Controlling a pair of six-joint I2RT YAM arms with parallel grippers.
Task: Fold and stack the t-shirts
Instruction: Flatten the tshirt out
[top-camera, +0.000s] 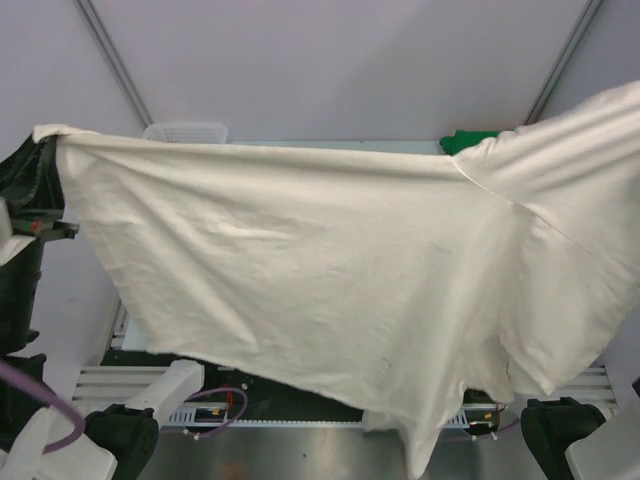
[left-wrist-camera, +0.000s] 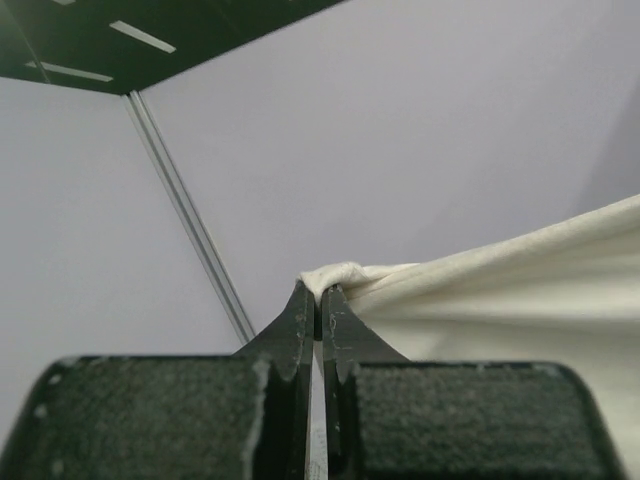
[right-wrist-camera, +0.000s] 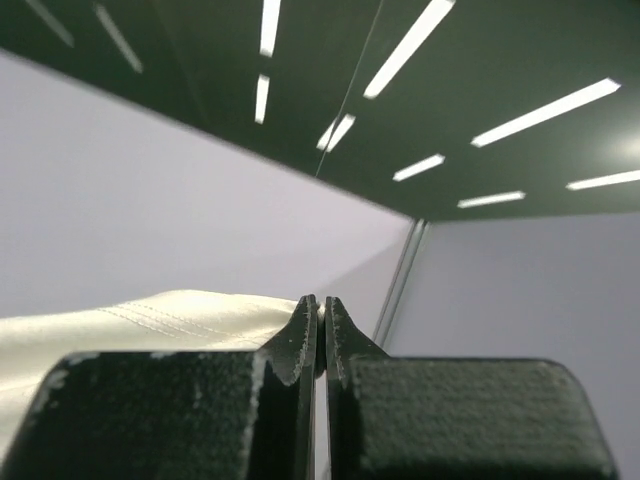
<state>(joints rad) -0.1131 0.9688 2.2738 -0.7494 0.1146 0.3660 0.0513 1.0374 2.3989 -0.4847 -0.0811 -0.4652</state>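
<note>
- Top external view: the cream-white t-shirt (top-camera: 330, 270) hangs spread in the air between the two arms. Its top edge runs almost level from the left gripper (top-camera: 47, 138) at the far left to the upper right, where the cloth leaves the frame. The right gripper is not seen here. The lower hem sags unevenly, lowest right of centre. The cloth hides nearly everything beneath it, so lowering it blind could lay it down crooked or creased. Only a scrap of the green t-shirt (top-camera: 465, 141) peeks over the top edge, and the hanging cloth could drape over it or drag it. The basket (top-camera: 185, 131) shows just behind the top edge on the left, and a swing away from the arms might snag on it.
- Left wrist view: the left gripper (left-wrist-camera: 318, 295) has its jaws pressed together on a small bunched corner of the shirt (left-wrist-camera: 520, 290), with the cloth pulled taut to one side. Only the tips hold it. I judge that more tension between the arms could pull the corner out, and that side would drop.
- Right wrist view: the right gripper (right-wrist-camera: 320, 305) has its jaws clamped tight, and a stitched edge of the shirt (right-wrist-camera: 130, 320) runs up to the tips. How much cloth lies between the pads cannot be seen. A thin bite there would likely give way on a quick move.
</note>
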